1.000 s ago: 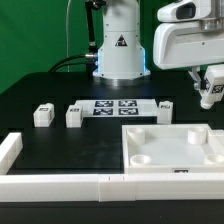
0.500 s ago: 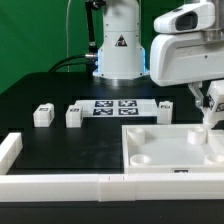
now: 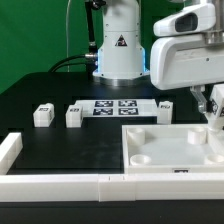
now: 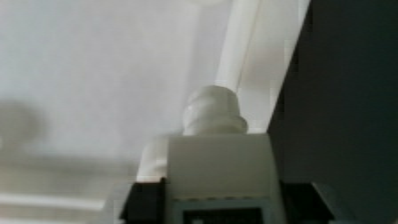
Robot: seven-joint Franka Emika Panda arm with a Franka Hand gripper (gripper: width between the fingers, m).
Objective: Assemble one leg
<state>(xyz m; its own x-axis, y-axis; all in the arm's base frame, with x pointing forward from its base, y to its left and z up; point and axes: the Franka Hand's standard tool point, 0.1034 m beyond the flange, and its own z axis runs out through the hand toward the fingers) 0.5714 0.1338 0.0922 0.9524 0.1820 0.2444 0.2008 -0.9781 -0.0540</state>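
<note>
My gripper (image 3: 212, 108) is at the exterior view's right, shut on a white leg (image 3: 213, 122) and holding it over the far right corner of the large white square panel (image 3: 165, 150). In the wrist view the leg (image 4: 217, 140) stands out between my dark fingers (image 4: 146, 200), its rounded tip just inside the panel's raised rim (image 4: 249, 50). A tag shows on the leg's gripped end. Three more legs lie on the table: two on the left (image 3: 42, 115) (image 3: 74, 116) and one behind the panel (image 3: 164, 111).
The marker board (image 3: 115, 107) lies in front of the robot base (image 3: 118, 50). A long white bar (image 3: 60, 183) runs along the front edge, with a short white piece (image 3: 9, 150) at its left end. Black table (image 4: 356, 100) shows beyond the panel's rim.
My gripper has moved with the leg, toward the panel's far right corner. The arm's body has shifted a little toward the exterior view's camera. Nothing else moved.
</note>
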